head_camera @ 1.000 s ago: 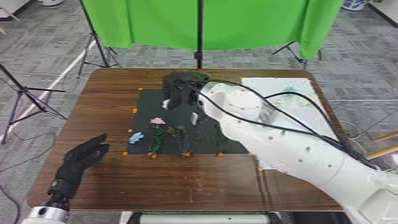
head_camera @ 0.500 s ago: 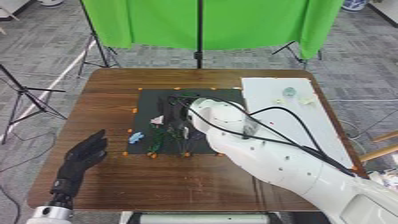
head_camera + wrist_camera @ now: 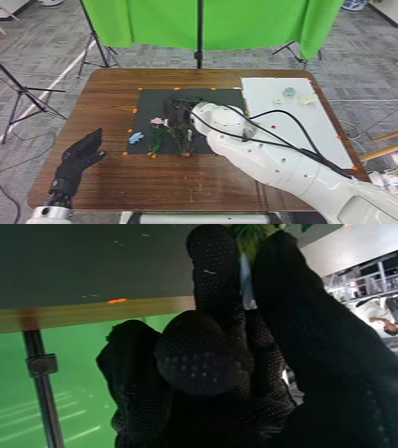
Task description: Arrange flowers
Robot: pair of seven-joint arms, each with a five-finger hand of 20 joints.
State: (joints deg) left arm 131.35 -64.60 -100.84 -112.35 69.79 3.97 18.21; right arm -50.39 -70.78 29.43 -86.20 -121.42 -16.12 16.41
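- The right hand (image 3: 178, 112) is over the dark mat (image 3: 151, 105), fingers mostly closed; in its wrist view the long fingers (image 3: 213, 269) show a gap between them.
- Greenery (image 3: 253, 234) and a pale sliver (image 3: 247, 279) show in that gap; I can't tell whether the hand grips or touches either.
- The left hand (image 3: 78, 157) is spread a little, fingers straight and thumb apart, beside the mat and holding nothing.
- The pink flower (image 3: 157, 121) lies on the mat just beside the right hand, green stems (image 3: 157, 140) below it.
- The blue flower (image 3: 136, 137) is near those stems.
- Pale green bits (image 3: 290, 92) sit on the white board (image 3: 298, 142).
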